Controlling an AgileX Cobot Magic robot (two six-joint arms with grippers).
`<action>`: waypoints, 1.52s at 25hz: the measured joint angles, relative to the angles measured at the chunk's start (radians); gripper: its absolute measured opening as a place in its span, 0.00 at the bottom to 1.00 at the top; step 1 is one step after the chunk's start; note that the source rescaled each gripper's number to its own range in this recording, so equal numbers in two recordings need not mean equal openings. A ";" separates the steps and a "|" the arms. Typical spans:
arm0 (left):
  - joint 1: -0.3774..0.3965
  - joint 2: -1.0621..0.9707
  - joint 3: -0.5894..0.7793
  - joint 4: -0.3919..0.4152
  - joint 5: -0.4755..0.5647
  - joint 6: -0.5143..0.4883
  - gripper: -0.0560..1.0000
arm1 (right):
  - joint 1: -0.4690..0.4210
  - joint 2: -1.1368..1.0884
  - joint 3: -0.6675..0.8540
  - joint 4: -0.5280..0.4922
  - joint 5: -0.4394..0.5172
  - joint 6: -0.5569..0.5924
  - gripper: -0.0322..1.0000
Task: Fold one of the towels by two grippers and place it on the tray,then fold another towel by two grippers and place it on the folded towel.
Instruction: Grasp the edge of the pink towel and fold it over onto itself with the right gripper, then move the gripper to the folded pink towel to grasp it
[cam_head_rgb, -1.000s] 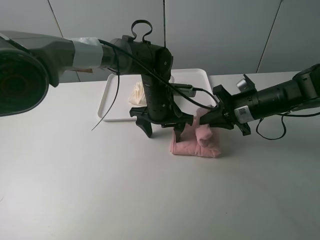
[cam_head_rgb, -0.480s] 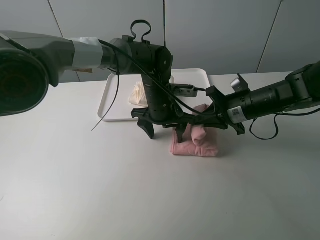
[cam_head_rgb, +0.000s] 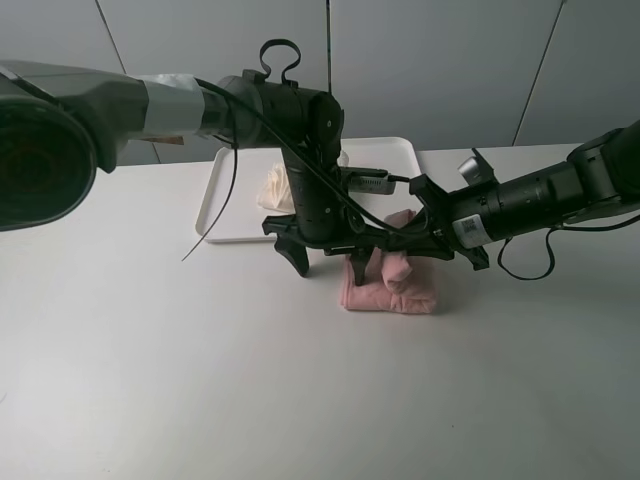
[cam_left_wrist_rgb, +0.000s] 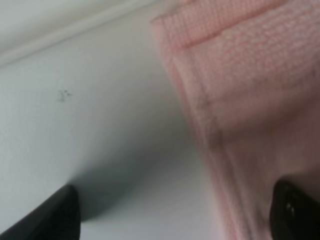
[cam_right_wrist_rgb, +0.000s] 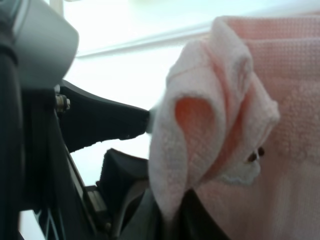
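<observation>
A pink towel (cam_head_rgb: 392, 292) lies on the white table just in front of the white tray (cam_head_rgb: 214, 200). A cream towel (cam_head_rgb: 274, 187) lies bunched on the tray. My left gripper (cam_head_rgb: 327, 266) points down, open, at the pink towel's left edge; in the left wrist view (cam_left_wrist_rgb: 172, 220) the pink towel (cam_left_wrist_rgb: 250, 100) lies by one fingertip (cam_left_wrist_rgb: 295, 210). My right gripper (cam_head_rgb: 413, 247) is shut on a raised fold of the pink towel (cam_right_wrist_rgb: 200, 145), held above the rest of the towel and close to the left gripper.
The tray stands at the back centre against the wall panels. The left arm (cam_right_wrist_rgb: 95, 120) stands right next to the held fold. Cables hang from both arms. Bare white table (cam_head_rgb: 200, 380) lies in front and to both sides.
My right gripper has shifted the pink fold only slightly leftward, towards the left gripper. The left arm has hardly moved.
</observation>
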 joint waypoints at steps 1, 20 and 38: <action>0.008 -0.005 0.000 0.000 0.000 0.006 0.98 | 0.000 0.000 0.000 0.000 0.000 0.000 0.06; 0.151 -0.197 0.000 -0.008 0.060 0.210 0.98 | 0.002 0.000 0.000 -0.002 -0.005 0.000 0.07; 0.178 -0.222 0.000 -0.014 0.101 0.278 0.98 | -0.041 -0.013 0.001 0.071 0.059 -0.017 0.73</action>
